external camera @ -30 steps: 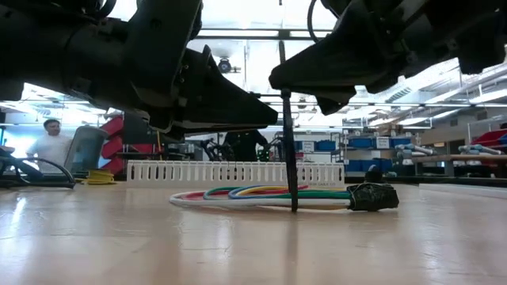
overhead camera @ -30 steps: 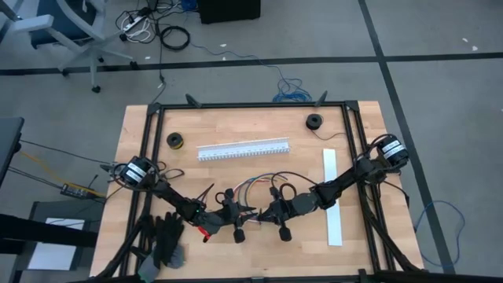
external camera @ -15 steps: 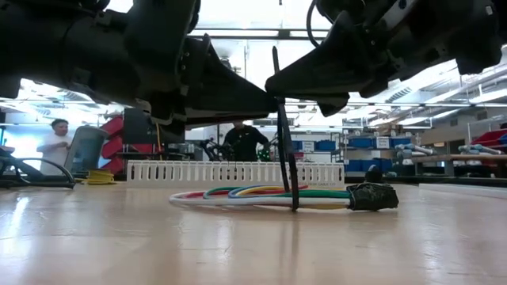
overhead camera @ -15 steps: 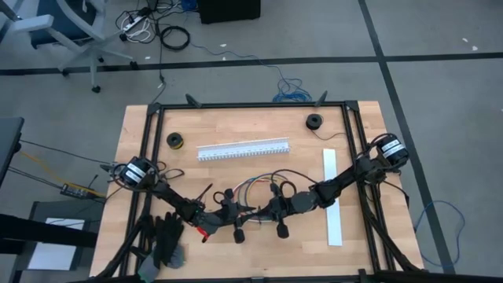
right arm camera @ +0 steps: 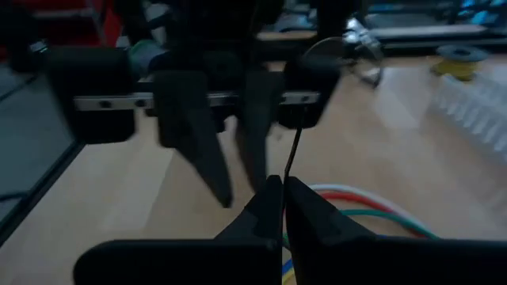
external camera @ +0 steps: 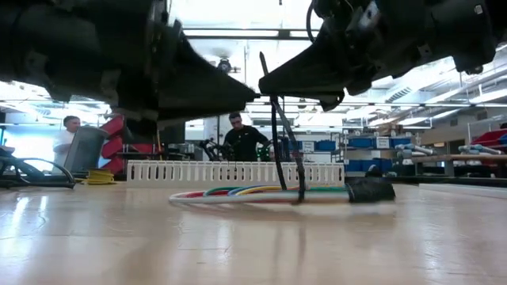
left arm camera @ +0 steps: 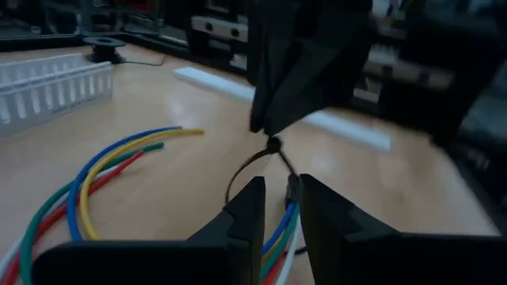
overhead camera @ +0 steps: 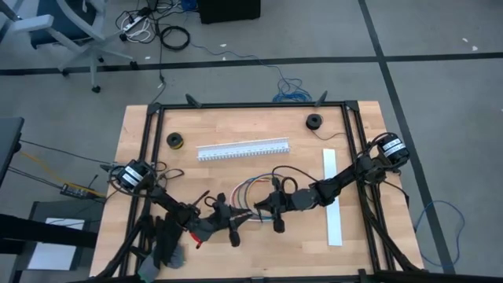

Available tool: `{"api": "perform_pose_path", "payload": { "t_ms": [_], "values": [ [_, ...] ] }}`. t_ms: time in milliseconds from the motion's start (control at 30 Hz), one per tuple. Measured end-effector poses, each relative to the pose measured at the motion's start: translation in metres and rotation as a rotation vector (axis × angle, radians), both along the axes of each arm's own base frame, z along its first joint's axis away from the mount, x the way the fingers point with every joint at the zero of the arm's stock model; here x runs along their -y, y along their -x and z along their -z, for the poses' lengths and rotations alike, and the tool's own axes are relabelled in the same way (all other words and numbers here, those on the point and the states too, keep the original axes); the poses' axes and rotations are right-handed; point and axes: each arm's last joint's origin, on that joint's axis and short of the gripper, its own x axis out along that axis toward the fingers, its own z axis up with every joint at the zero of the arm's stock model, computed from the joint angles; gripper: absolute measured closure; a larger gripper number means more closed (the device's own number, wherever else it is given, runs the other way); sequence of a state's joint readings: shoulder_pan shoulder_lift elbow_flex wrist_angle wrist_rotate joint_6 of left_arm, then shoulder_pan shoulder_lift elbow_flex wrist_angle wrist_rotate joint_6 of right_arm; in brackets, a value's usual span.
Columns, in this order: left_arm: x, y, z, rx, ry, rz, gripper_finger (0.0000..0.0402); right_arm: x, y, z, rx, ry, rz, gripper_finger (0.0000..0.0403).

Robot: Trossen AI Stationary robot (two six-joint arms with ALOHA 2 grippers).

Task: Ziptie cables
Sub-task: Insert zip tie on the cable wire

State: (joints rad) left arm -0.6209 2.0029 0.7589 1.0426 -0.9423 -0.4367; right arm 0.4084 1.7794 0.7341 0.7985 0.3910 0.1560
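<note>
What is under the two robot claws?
Under the left gripper and right gripper lie the cables on the table, with a black ziptie looped around them. The claws hide part of the cables.
</note>
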Motion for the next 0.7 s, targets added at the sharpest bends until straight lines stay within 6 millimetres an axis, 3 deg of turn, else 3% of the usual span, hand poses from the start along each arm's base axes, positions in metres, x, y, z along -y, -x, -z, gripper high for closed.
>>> {"api": "perform_pose_path", "payload": {
  "t_ms": [133, 333, 700],
  "values": [
    [-0.001, -0.004, -0.009, 0.084, 0.070, -0.017, 0.0348, 0.001, -0.001, -0.006, 0.058, 0.017, 0.043, 0.0403],
    [0.002, -0.011, -0.018, 0.101, 0.043, -0.026, 0.0348, 0.006, -0.002, -0.008, 0.080, 0.041, 0.131, 0.0403],
    [-0.008, -0.018, -0.013, 0.088, 0.111, -0.133, 0.0349, 0.006, -0.003, -0.007, 0.076, 0.014, 0.099, 0.0403]
  ]
}}
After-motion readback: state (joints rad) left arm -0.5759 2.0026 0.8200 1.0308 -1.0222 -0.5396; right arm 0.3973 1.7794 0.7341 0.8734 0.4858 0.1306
